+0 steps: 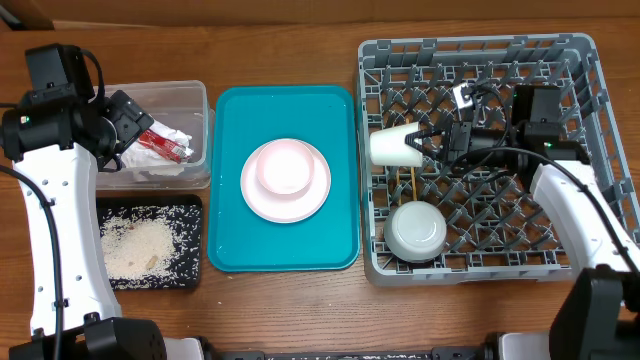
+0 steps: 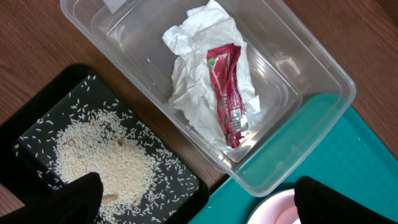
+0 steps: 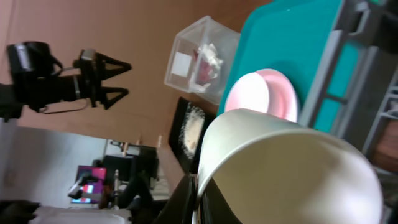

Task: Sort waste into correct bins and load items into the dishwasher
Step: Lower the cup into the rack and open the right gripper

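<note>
**Wooden table, waste sorted, cup going into the rack**

Wooden table (image 1: 300, 310) carries everything, with the bins at the left, a teal tray (image 1: 230, 240) in the middle and the grey dish rack (image 1: 480, 47) at the right. Sorting looks finished. The crumpled napkin (image 2: 193, 74) and the red sauce packet (image 2: 227, 93) lie in the clear tub (image 2: 311, 68), and the rice (image 2: 99, 162) is spread in the black tray (image 2: 37, 124) just beside it. The left tool (image 1: 128, 122) hangs over the tub with its fingers spread wide and nothing between them.

Loading is the step in hand. The right tool (image 1: 428, 140) is closed on the rim of the cream cup (image 1: 392, 145), which lies on its side over the rack's left part, mouth toward the tool (whether it rests on the pegs or hangs just above them cannot be told). The chopsticks (image 1: 408, 182) and the upturned grey-green bowl (image 1: 416, 231) are already in the rack, near the cup.

The next move likely calls for letting go of the cup. The pink bowl (image 1: 283, 167) sits on the pink plate (image 1: 286, 213) on the teal tray, not yet loaded. The bowl probably has to come off the plate first.
</note>
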`<state>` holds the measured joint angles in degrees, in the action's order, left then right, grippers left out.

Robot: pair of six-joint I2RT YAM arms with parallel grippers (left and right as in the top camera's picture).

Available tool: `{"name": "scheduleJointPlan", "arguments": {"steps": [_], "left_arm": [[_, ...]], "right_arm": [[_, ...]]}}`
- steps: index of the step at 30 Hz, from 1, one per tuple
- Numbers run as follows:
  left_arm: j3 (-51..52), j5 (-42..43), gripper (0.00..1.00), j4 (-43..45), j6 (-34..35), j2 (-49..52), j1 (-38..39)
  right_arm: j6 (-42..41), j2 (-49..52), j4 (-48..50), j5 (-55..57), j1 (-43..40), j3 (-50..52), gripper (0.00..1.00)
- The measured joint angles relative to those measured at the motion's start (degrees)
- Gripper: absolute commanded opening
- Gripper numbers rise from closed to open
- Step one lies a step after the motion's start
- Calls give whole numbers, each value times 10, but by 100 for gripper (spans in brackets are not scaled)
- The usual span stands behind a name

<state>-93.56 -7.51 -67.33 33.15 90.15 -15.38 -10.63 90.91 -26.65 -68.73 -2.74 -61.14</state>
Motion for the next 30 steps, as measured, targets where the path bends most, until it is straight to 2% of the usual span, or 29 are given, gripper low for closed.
{"name": "scheduleJointPlan", "arguments": {"steps": [10, 24, 30], "left_arm": [[0, 0, 100, 0, 0, 0, 0], [0, 0, 100, 0, 0, 0, 0], [0, 0, 100, 0, 0, 0, 0]], "right_arm": [[0, 44, 20, 49, 0, 8, 4], [-3, 82, 50, -2, -1, 8, 4], [-2, 82, 36, 12, -2, 8, 9]]}}
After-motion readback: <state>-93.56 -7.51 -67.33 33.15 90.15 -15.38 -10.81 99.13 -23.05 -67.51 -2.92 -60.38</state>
